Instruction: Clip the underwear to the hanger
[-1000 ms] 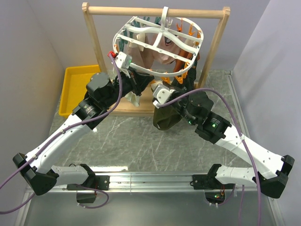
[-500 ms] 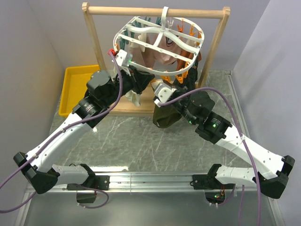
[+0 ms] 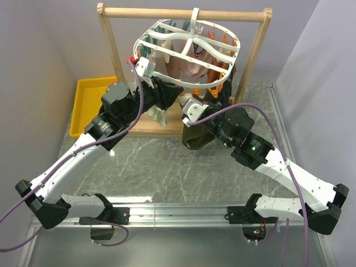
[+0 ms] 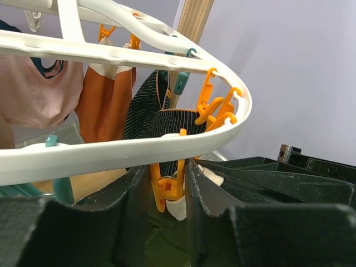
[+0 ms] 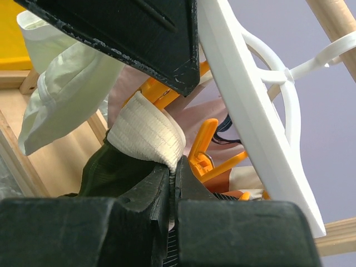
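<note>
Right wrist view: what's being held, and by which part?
The right gripper holds the underwear, fingers pinching it at the pale waistband, just below an orange clip.

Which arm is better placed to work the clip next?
Left, likely: the left tool straddles the orange clip on the white oval hanger; the right tool is shut on the olive-green underwear.

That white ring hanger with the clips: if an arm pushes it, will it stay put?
Probably not. The hanger hangs from the wooden rail by one hook, so it would likely swing or tilt; it hangs tilted now. Its thin plastic bars look light yet fairly stiff.
</note>
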Robot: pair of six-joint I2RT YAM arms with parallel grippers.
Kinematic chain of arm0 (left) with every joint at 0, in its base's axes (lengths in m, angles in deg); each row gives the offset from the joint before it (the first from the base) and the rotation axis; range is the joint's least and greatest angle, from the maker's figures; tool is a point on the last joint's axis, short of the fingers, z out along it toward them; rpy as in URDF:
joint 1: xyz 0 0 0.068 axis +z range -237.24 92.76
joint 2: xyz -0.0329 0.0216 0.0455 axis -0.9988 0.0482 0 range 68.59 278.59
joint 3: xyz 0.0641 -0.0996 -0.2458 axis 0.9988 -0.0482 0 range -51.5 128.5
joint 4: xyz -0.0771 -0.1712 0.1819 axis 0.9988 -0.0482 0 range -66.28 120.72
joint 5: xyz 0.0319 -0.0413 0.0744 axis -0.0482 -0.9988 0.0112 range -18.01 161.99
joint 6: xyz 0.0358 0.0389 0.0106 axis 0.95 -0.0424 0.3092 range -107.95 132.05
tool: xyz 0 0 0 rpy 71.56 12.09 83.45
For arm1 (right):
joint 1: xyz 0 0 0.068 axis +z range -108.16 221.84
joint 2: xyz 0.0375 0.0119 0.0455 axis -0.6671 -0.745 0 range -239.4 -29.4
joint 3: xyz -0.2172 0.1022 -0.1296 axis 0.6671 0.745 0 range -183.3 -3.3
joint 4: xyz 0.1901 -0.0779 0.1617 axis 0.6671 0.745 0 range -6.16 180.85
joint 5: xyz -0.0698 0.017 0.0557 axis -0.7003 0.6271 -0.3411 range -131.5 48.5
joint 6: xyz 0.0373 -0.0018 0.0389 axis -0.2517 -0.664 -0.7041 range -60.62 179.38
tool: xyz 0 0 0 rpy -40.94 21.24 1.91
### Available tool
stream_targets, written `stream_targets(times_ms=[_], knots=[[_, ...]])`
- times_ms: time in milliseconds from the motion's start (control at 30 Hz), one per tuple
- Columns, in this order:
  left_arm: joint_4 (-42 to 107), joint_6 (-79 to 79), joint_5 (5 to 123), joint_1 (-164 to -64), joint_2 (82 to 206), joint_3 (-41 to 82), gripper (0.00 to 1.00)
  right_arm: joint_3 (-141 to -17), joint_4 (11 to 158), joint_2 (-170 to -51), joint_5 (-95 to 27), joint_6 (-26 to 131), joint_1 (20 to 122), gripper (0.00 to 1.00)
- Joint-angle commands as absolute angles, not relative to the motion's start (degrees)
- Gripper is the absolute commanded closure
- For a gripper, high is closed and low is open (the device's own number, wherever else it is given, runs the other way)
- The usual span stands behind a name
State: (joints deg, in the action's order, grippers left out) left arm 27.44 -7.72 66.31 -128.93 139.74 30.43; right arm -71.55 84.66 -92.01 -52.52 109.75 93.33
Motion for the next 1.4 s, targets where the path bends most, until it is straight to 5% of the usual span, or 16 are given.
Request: stream_targets(times_ms=[0, 233, 467, 833, 1067, 1367], knots=[[27.2, -7.6, 67.4, -129.0, 140.1, 33.0, 0.67, -73.6, 81.1, -91.4, -52.3, 109.5, 92.8, 1.0], [27.0, -7.0, 67.9, -129.0, 140.6, 34.5, 0.62, -74.1, 80.6, -91.9, -52.0, 110.0, 92.7, 1.0], [26.5, -7.5, 68.7, -129.1, 140.3, 35.5, 0.4, -74.3, 80.7, -92.2, -51.6, 109.8, 92.8, 1.0], [26.2, -11.0, 69.7, -128.9, 133.6, 32.4, 0.28, -73.3, 82.8, -92.6, -50.0, 106.1, 92.9, 1.0], [23.1, -13.9, 66.5, -125.6, 128.8, 29.2, 0.23, -72.7, 86.1, -92.8, -47.9, 101.0, 93.3, 0.85], [18.9, -4.1, 57.8, -123.5, 122.9, 23.3, 0.21, -70.1, 89.6, -92.2, -42.7, 94.9, 94.4, 0.54]])
